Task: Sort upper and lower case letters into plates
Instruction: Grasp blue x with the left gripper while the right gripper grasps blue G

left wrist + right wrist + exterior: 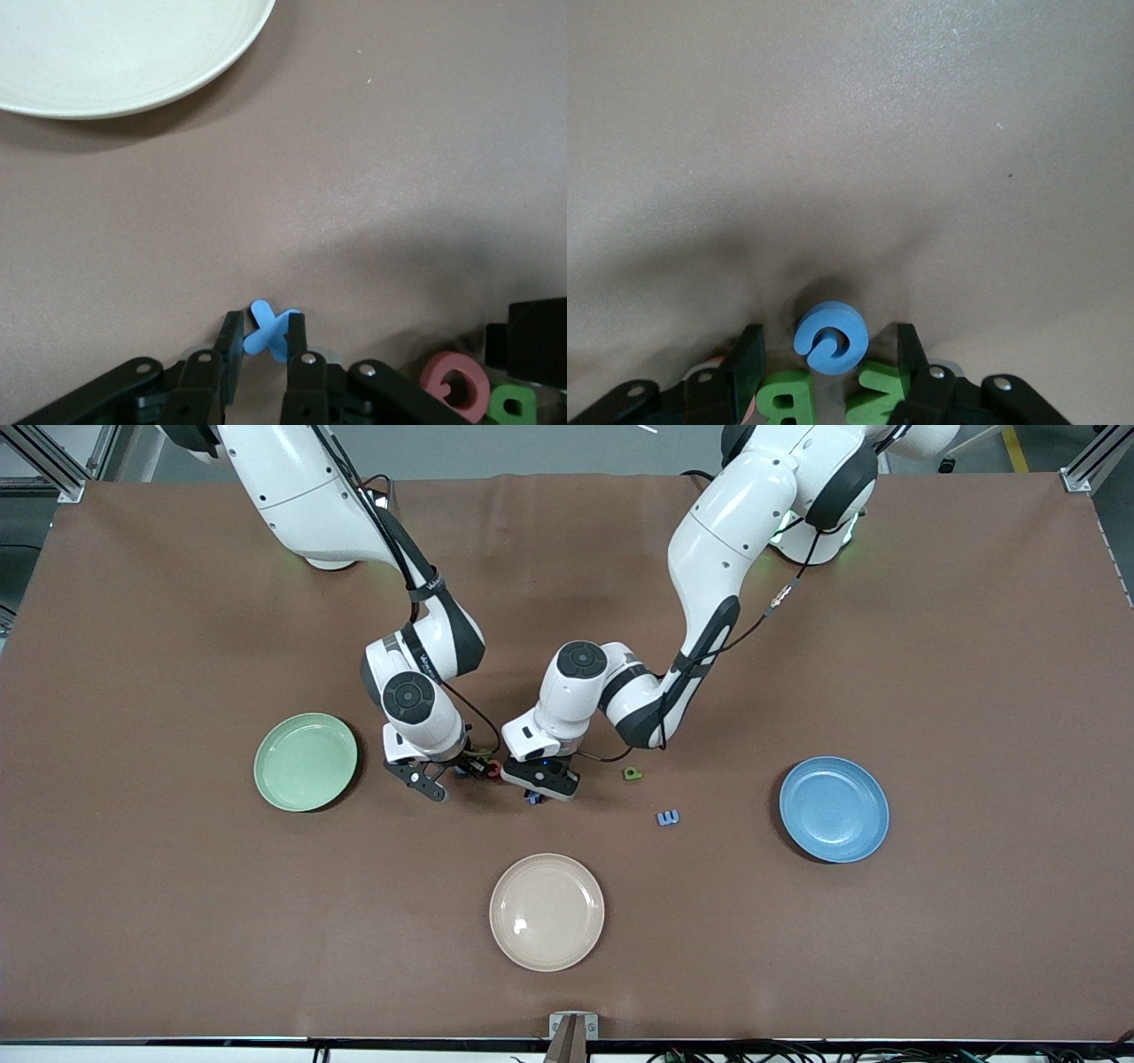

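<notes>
Plates number three on my brown table (974,646): a mint green plate (306,762) toward my right arm's end, a blue plate (834,809) toward my left arm's end, and a cream plate (547,911) between them, nearer the front camera. All three lie bare of letters.

Letters I can count: seven in sight. My left jaws (262,341) have closed on a blue x (268,329), pinched between the two fingers right at the table surface, close to the middle of the table. Beside them my left wrist view shows a pink round letter (455,384) touching a green letter (511,405), both flat on the table.

My right jaws (828,354) stand apart, lowered at the table, with a blue round letter (831,337) lying between the fingers and touching neither. Just beside it, closer to my wrist, sit a green R (782,400) and another green letter (877,392); I cannot tell whether these are the same greens seen from my other wrist, so they may count twice. A sliver of pink shows at the edge of one finger.

Apart from that cluster, two letters lie alone toward the blue plate: a green P (632,774) just beside my left forearm, and a blue E (668,817) a little nearer the front camera. Neither touches a plate.

Both my grippers work side by side over the cluster, between the green plate and the green P.
</notes>
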### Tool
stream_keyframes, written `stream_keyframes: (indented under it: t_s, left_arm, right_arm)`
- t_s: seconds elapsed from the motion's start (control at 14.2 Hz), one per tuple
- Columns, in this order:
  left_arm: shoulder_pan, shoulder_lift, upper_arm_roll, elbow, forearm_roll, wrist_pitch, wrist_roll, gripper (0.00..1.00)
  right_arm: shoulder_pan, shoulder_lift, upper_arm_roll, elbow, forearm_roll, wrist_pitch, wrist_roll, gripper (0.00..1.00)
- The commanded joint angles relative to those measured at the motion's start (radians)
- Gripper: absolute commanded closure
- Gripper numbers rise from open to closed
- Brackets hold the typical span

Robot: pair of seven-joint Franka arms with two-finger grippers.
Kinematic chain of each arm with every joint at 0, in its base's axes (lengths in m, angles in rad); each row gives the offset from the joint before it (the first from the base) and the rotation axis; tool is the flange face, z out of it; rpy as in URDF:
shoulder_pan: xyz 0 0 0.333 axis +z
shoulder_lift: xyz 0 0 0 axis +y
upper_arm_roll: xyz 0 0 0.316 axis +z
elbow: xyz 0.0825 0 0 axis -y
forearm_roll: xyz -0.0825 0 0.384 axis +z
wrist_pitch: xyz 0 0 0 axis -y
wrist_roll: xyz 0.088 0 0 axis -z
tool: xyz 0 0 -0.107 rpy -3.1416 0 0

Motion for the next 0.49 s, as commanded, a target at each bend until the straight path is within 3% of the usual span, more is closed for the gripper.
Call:
stream_keyframes:
  t_s: [0.0, 0.21, 0.35, 0.42]
  left_arm:
    - [-0.011, 0.015, 0.016, 0.021, 0.018, 0.005, -0.01, 1.0]
    - [0.001, -0.02, 0.016, 0.013, 0.021, -0.013, -0.01, 1.0]
    - [0.008, -0.069, 0.016, 0.007, 0.022, -0.117, -0.006, 1.0]
    - [0.015, -0.103, 0.016, 0.007, 0.024, -0.198, -0.004, 1.0]
  right_arm:
    - [0.011, -0.008, -0.006, -0.016, 0.004, 0.004, 0.016, 0.48]
    - [0.011, -0.008, -0.006, -0.014, 0.004, 0.001, 0.015, 0.71]
    - [0.009, -0.008, -0.006, -0.013, 0.004, 0.001, 0.01, 0.91]
    - [0.005, -0.014, -0.006, -0.013, 0.004, -0.002, 0.004, 0.96]
